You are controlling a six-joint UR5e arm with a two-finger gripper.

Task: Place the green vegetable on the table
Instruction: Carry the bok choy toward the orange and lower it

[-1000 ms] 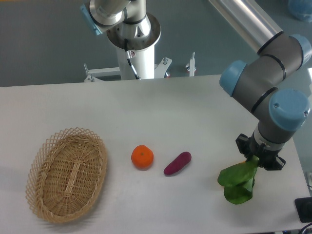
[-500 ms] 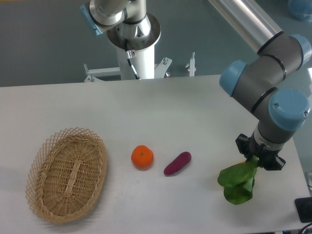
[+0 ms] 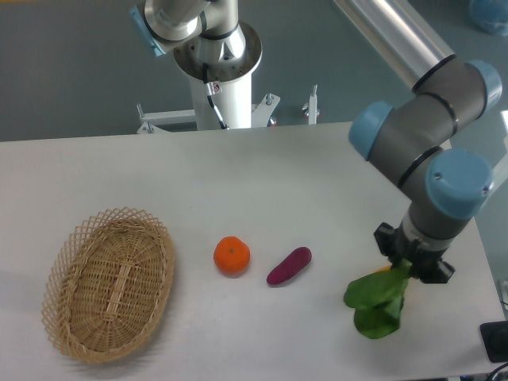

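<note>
White table [image 3: 238, 182], right side: your gripper [image 3: 406, 266] is clamped on the green vegetable [image 3: 373, 302], whose leaves droop toward 7 o'clock from the fingers, so you'd lower it there.

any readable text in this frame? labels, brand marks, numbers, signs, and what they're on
None readable.
No print shows on the arm's grey tubes and blue joint caps, or on the gripper holding the green vegetable.
The basket, orange and purple vegetable carry no labels.
The white table has no markings.
The dark object at the lower right edge is cut off; nothing legible on it.
</note>
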